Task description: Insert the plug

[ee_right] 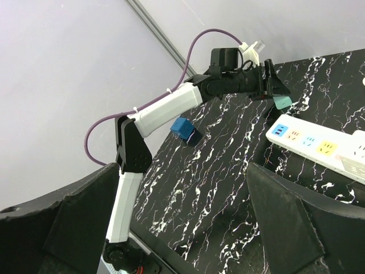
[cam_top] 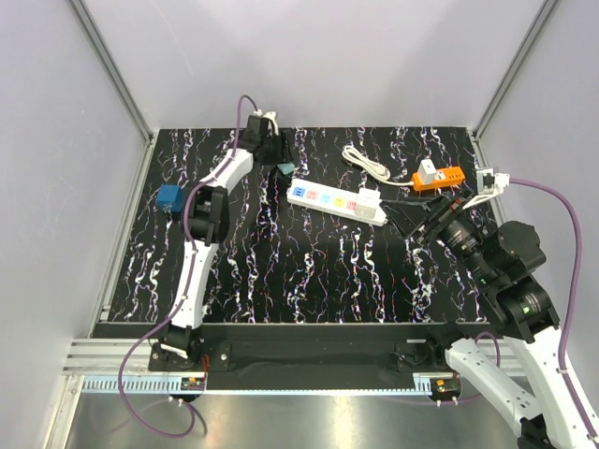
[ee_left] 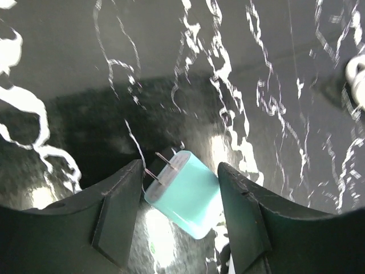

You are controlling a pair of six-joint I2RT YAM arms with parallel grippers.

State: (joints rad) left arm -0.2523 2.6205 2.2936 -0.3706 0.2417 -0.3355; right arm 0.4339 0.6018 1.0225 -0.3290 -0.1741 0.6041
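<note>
A teal plug [ee_left: 185, 197] with two metal prongs lies on the black marbled table between the fingers of my left gripper [ee_left: 179, 166]. The jaws stand open on either side of it, with its body up against the right finger and the prongs close to the left finger. In the top view the plug [cam_top: 284, 168] sits at the back, just left of the white power strip [cam_top: 335, 200], under my left gripper [cam_top: 278, 154]. My right gripper [cam_top: 423, 223] is open and empty, hovering right of the strip's end. The right wrist view shows the strip [ee_right: 319, 145] and the plug [ee_right: 282, 101].
A blue cube adapter [cam_top: 169, 199] sits at the left edge. An orange power strip [cam_top: 440, 178] carrying a white adapter lies at the back right. A coiled white cable [cam_top: 365, 161] lies behind the white strip. A white plug [cam_top: 372, 196] sits in the strip's right end. Grey walls enclose the table.
</note>
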